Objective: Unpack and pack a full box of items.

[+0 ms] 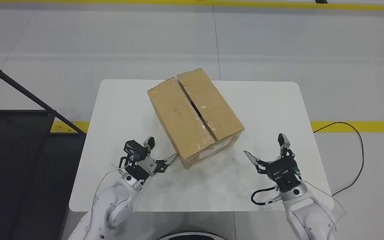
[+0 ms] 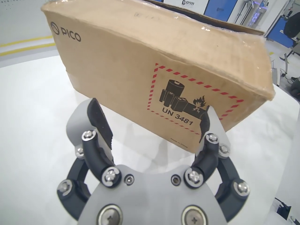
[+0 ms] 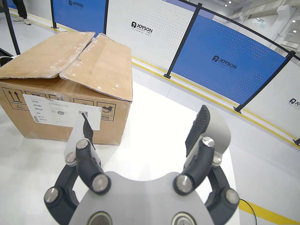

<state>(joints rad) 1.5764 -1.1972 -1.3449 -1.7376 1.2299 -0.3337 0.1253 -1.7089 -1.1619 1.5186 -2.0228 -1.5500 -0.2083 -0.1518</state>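
Note:
A brown cardboard box (image 1: 195, 116) stands skewed in the middle of the white table (image 1: 120, 108), its two top flaps folded down with a narrow gap between them. My left gripper (image 1: 161, 153) is open close to the box's near left corner, and the box's long side (image 2: 150, 66) with a battery warning label faces it. My right gripper (image 1: 266, 150) is open to the right of the box, a short way from it, with nothing between its fingers. In the right wrist view the box (image 3: 70, 76) shows its white label and taped flaps.
Bare table surface lies to the right of the box (image 1: 276, 114) and along the front edge. A black cable (image 1: 351, 150) runs off the table's right side. A dark panel (image 1: 30, 168) stands left of the table.

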